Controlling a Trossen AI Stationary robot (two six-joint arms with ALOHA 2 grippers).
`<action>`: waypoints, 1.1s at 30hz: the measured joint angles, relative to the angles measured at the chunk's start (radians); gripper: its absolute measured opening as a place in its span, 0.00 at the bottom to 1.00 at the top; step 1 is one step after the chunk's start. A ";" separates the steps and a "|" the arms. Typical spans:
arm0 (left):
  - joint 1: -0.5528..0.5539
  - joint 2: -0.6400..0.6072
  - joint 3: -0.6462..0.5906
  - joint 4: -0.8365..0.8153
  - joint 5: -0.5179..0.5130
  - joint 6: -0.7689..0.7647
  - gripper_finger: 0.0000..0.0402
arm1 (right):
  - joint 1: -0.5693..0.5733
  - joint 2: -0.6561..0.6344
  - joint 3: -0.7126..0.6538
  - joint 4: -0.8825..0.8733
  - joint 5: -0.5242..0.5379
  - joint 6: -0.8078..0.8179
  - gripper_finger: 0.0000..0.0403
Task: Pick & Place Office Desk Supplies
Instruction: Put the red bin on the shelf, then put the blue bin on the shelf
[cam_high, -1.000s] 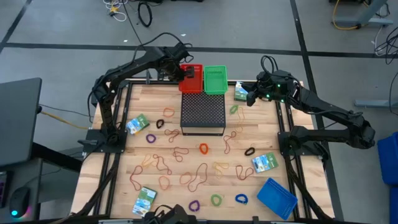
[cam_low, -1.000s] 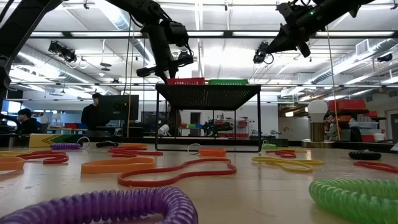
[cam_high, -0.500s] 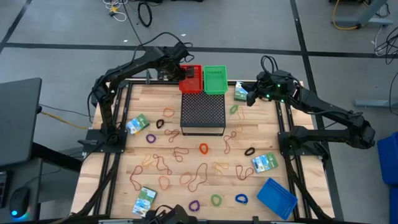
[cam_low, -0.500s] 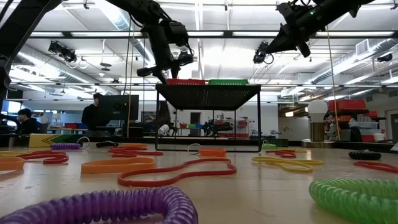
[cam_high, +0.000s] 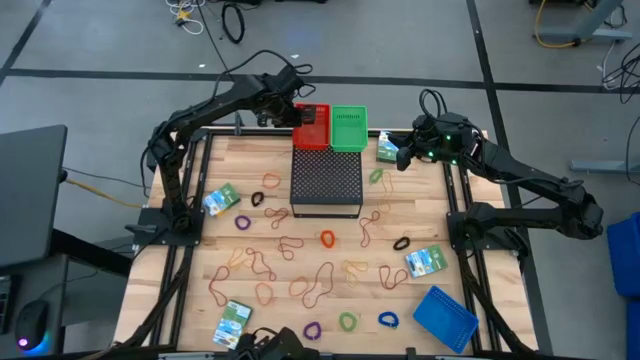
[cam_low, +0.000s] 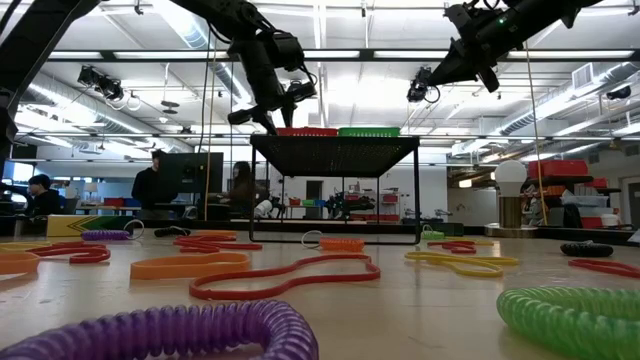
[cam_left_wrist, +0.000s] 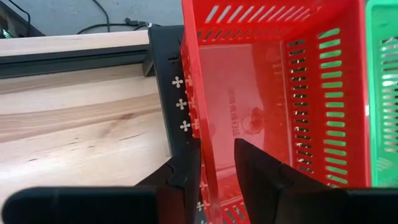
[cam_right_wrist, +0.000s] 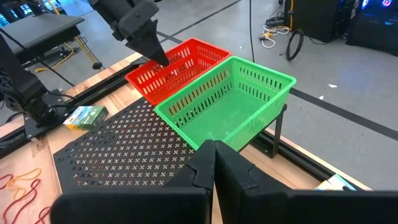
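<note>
A red basket (cam_high: 312, 122) and a green basket (cam_high: 347, 127) stand side by side on the far end of the black perforated box (cam_high: 326, 180). My left gripper (cam_left_wrist: 214, 171) is open over the red basket's left wall, one finger outside it and one inside. My right gripper (cam_right_wrist: 214, 163) is shut and empty, held in the air at the table's far right, near a green-white box (cam_high: 388, 150). Thin rubber bands (cam_high: 310, 285), small coloured loops (cam_high: 346, 322) and more green-white boxes (cam_high: 220, 198) lie on the wooden table. My left gripper comes slanting down from the table's far left, and its fingers straddle the red basket's left side wall (cam_left_wrist: 205, 155). The outer finger (cam_left_wrist: 185, 180) lies close along the wall; whether it touches, I cannot tell. The basket rests level on the black box.
A blue basket (cam_high: 445, 318) lies at the table's near right corner. Green-white boxes lie at the right (cam_high: 425, 261) and near left (cam_high: 232, 321). Black frame rails run along both table sides. People sit in the room beyond the table.
My left gripper has opened and rolled a little while staying in place. The red basket has shifted slightly toward the green basket and now sits square and level beside it on the black box.
</note>
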 joint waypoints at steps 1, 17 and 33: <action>0.000 -0.002 0.000 -0.010 -0.001 0.010 0.26 | 0.000 0.002 0.000 0.000 -0.001 0.000 0.03; 0.013 -0.181 -0.002 0.000 0.034 0.482 0.07 | -0.110 0.340 0.201 -0.075 -0.037 0.170 0.01; 0.047 -0.221 -0.094 0.266 0.174 0.687 0.01 | -0.158 0.500 0.269 -0.091 -0.119 0.260 0.01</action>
